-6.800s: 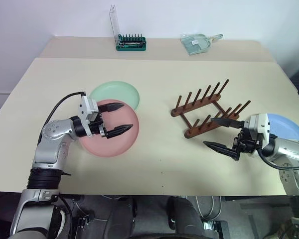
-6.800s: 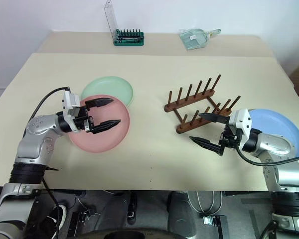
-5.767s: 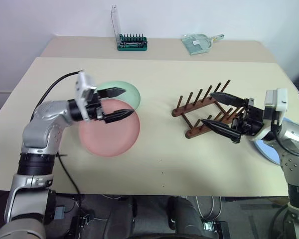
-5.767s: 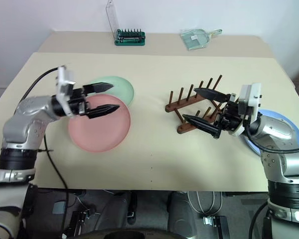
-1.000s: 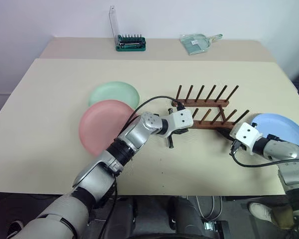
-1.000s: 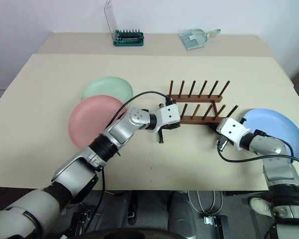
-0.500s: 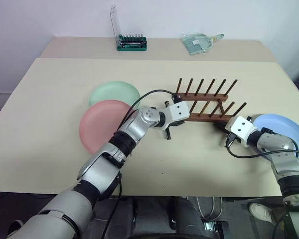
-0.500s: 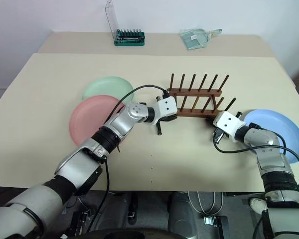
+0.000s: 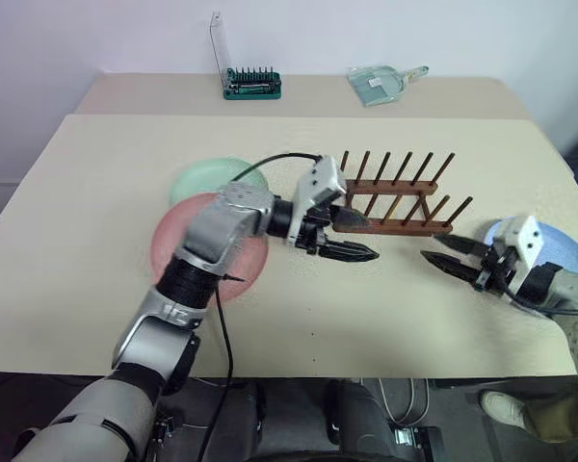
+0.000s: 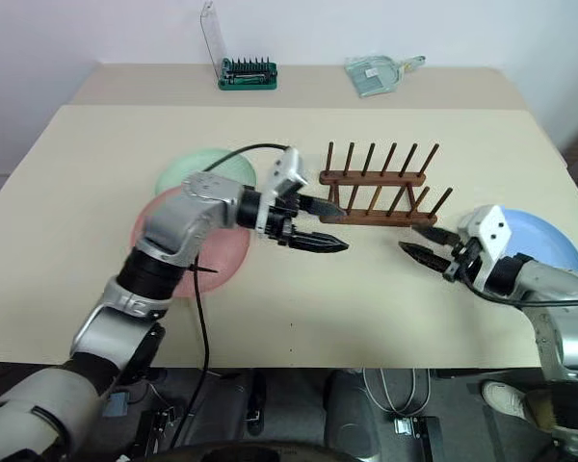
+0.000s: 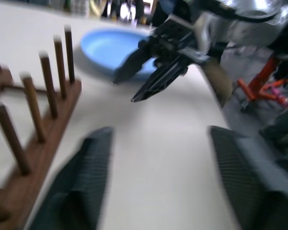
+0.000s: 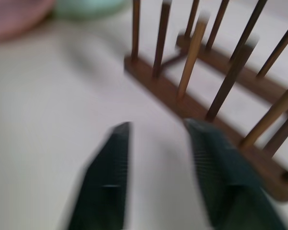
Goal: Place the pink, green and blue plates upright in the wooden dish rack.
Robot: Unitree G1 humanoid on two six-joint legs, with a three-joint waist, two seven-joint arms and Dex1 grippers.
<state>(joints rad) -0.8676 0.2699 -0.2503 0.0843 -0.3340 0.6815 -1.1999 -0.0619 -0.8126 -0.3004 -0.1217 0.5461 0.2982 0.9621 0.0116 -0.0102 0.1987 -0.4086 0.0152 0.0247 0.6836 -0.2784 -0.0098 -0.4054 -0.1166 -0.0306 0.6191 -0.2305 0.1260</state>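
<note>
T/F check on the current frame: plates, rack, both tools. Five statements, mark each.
1. The wooden dish rack holds no plates. True.
2. The pink plate stands upright between the pegs. False: it lies flat on the table, partly under the left arm.
3. The left tool is open and holds nothing. True: its fingers are spread at the rack's left end.
4. The blue plate is gripped by the right tool. False: that tool is open and empty, and the plate lies flat behind it.
5. The green plate lies on top of the pink one. False: the pink plate's edge overlaps the green one.
</note>
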